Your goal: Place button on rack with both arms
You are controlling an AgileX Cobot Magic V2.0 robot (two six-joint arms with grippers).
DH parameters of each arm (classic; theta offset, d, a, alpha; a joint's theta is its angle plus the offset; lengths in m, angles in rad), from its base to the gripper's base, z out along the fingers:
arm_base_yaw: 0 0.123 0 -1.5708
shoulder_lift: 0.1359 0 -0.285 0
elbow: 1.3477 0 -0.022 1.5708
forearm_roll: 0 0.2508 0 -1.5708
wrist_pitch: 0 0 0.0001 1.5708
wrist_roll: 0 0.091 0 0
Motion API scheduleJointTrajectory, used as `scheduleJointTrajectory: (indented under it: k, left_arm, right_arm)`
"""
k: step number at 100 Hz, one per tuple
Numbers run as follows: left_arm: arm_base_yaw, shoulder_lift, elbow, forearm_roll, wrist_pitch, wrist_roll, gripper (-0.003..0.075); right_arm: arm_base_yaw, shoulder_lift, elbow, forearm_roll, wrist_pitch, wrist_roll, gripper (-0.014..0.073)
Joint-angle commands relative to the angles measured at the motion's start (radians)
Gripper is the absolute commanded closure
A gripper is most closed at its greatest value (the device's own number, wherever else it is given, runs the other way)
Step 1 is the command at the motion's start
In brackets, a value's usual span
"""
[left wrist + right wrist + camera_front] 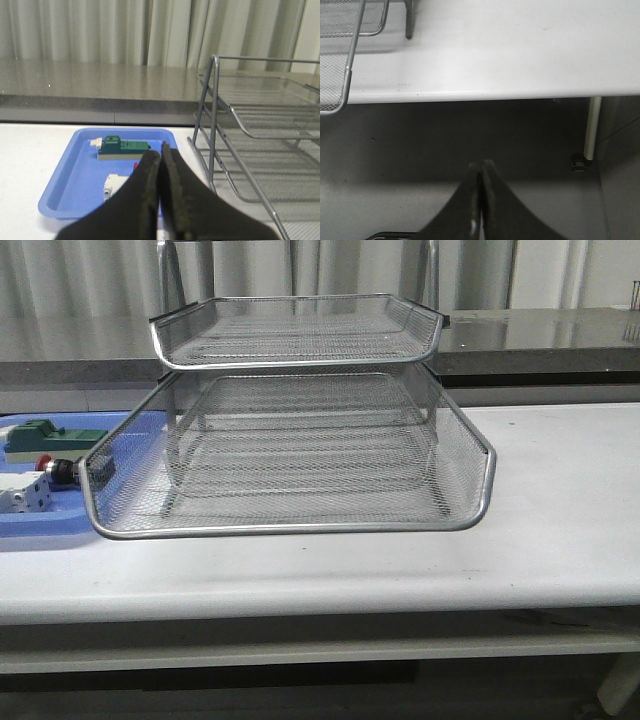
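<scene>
The button [56,473] lies on its side in the blue tray [40,525] at the table's left, red cap toward the left, partly behind the rack's mesh. In the left wrist view only a sliver of the button's red cap [135,165] shows beside the finger. The silver wire-mesh rack [300,440] stands mid-table with one lower tier slid out toward the front. Neither arm shows in the front view. My left gripper [161,150] is shut and empty, short of the tray. My right gripper [481,165] is shut and empty, out past the table's front edge, over the floor.
A green block [122,147] and a white block [114,184] share the blue tray [75,170] with the button. The rack's frame leg [212,125] stands just right of the tray. A table leg [591,127] is near the right gripper. A grey counter [540,335] runs behind.
</scene>
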Motion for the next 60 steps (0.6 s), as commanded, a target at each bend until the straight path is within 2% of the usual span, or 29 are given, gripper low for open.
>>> scheduleJointTrajectory:
  k: [1,25,31,52,60]
  left_arm:
    - [0.001,0.113,-0.124,-0.012,0.058,-0.010,0.0741]
    - [0.001,0.443,-0.387,-0.010,0.341,-0.008,0.0741]
    - [0.001,0.521,-0.442,-0.008,0.393,0.028,0.0741]
    - [0.001,0.776,-0.613,-0.008,0.500,0.229,0.0741]
    - [0.001,0.859,-0.660,-0.007,0.503,0.237,0.0741]
  right_arm:
    - [-0.003,0.003,-0.033,-0.017,-0.060,0.000,0.0664]
    - [-0.003,0.003,-0.033,-0.017,-0.060,0.000,0.0664]
    - [-0.003,0.003,-0.033,-0.017,-0.060,0.000,0.0664]
    - [-0.003,0.003,-0.033,-0.017,-0.060,0.000,0.0664]
    - [-0.003,0.003,-0.033,-0.017,-0.060,0.000,0.0664]
